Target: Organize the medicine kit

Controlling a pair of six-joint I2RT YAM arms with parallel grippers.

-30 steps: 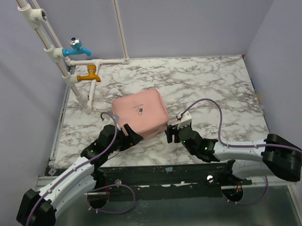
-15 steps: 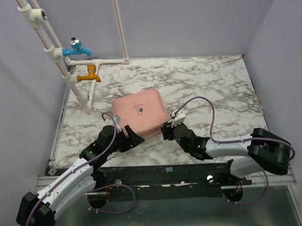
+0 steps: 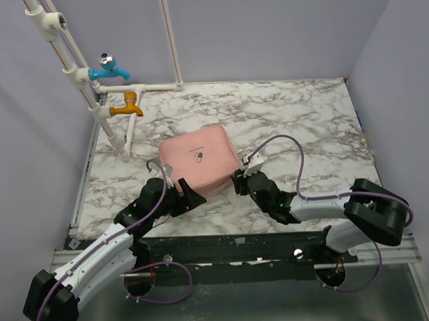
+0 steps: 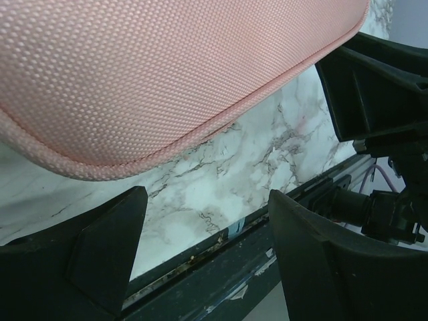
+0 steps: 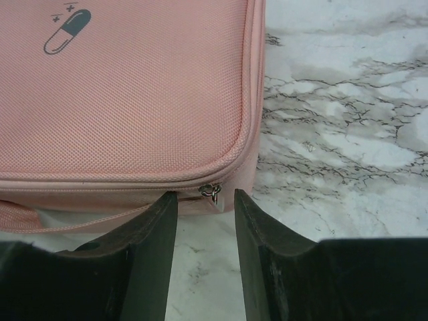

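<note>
I see pink medicine kit (image 3: pixel 199 161) closed on tabletop (image 3: pixel 305 122). Left gripper (image 4: pixel 204 207) wide by near corner. Right gripper (image 5: pixel 205 200) narrow, zip pull (image 5: pixel 212 192) at gap.

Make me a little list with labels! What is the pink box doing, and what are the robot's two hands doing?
kit: pink medicine kit, lid down, pill logo on top, lying on the marble table
left hand: open, at the kit's near left corner, nothing between its fingers
right hand: open, narrow gap aimed at the zipper pull on the kit's near right corner
behind: blue tap and orange tap on white pipes
</note>
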